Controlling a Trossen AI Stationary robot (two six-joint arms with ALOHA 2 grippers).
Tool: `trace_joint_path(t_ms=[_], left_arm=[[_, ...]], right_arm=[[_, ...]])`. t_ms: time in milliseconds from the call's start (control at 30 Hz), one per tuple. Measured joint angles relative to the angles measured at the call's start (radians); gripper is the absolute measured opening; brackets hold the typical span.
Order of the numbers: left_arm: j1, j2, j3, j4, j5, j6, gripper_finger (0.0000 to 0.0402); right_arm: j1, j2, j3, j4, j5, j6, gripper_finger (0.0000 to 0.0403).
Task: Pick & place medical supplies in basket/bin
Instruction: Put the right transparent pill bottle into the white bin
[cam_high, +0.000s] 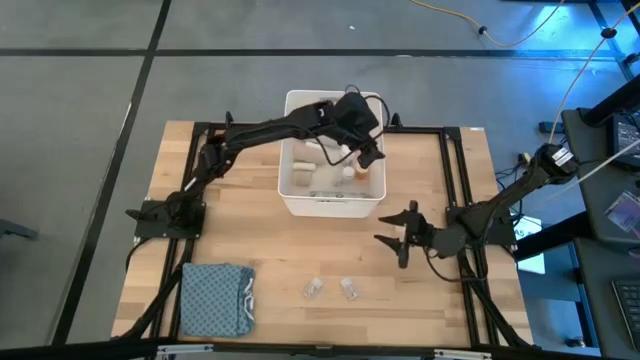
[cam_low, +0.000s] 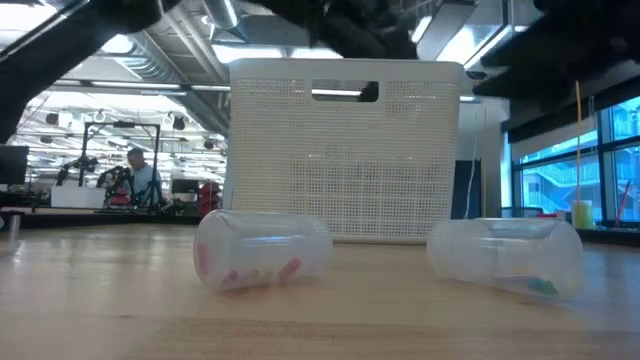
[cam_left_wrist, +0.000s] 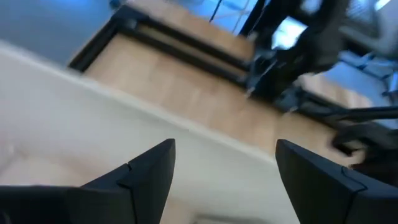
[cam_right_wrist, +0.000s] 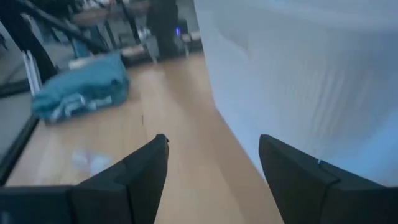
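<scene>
The white bin (cam_high: 331, 204) stands mid-table, its perforated wall (cam_low: 345, 150) facing the low view; several small supplies (cam_high: 345, 174) lie on its floor. Two clear vials (cam_high: 313, 289) (cam_high: 349, 289) lie on their sides on the wood near the front edge, also seen in the low view (cam_low: 262, 250) (cam_low: 507, 255). My left gripper (cam_high: 368, 152) (cam_left_wrist: 225, 152) hangs open over the bin's right side, holding nothing. My right gripper (cam_high: 397, 236) (cam_right_wrist: 213, 142) is open, high over the table right of the bin's near corner, beside the bin wall (cam_right_wrist: 298, 74).
A folded blue-grey cloth (cam_high: 215, 298) (cam_right_wrist: 81, 90) lies at the table's near-left corner. Black frame rails (cam_high: 450, 170) run along the table's sides. Bare wood lies between the bin and the vials. A person (cam_low: 140, 180) sits far back in the room.
</scene>
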Motion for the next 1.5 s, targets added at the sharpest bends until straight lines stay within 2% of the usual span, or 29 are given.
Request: trace_joint_path(t_ms=[300,467,667,833,1500], left_arm=[[-0.083,-0.146,0.001,0.067,-0.003,0.0,0.0268],[-0.135,-0.199,0.001,0.088,-0.015,-0.016,0.0269],[-0.191,-0.246,0.001,0.087,-0.014,-0.064,0.0268],[-0.226,-0.261,0.001,0.085,-0.013,-0.018,0.0269],[-0.238,-0.265,0.001,0.08,-0.004,-0.05,0.0265]], right_arm=[[-0.105,0.018,0.0,0.452,-0.012,-0.331,0.025],[-0.206,0.068,0.0,0.645,-0.127,-0.48,0.025],[-0.308,0.145,0.0,0.661,-0.141,-0.429,0.025],[-0.338,0.216,0.006,0.677,-0.146,-0.445,0.025],[-0.347,0.234,0.0,0.716,-0.147,-0.494,0.025]])
